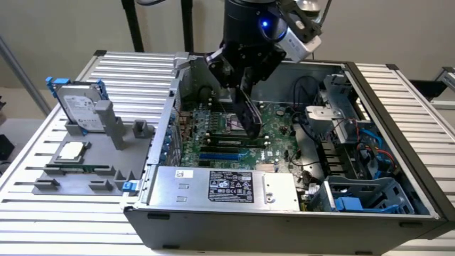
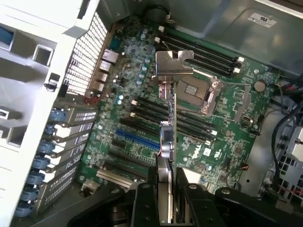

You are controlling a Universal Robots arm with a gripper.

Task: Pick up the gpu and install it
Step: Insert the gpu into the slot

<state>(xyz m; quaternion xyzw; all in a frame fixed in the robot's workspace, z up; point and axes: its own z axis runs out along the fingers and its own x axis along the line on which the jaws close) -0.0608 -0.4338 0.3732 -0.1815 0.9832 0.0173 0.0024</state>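
So your gpu (image 2: 168,142) is up in the end effector (image 2: 166,201) right now, clamped edge-on between the two black fingers (image 2: 142,203), so the grip is closed on the card. Its grey metal bracket (image 2: 173,62) sits at the end away from the fingers.

In the exterior view the gpu (image 1: 248,116) hangs down from the end effector (image 1: 244,104) inside the open case (image 1: 284,226), over the middle of the green motherboard (image 1: 213,141). I can't tell whether the bracket end is touching the board or just above it.

From the wrist view the card lines up over the black slots, with the CPU socket (image 2: 199,92) on one side and the blue slot (image 2: 137,138) on the other. The power supply (image 1: 227,186) with its label is at the near edge of the case.

Outside the case, on the exterior view's left, you've got the grey holder (image 1: 71,178) on the slatted worktop (image 1: 42,218). The silver hard drive (image 1: 76,104) stands upright at its far end and the small square CPU chip (image 1: 73,151) lies flat nearer.
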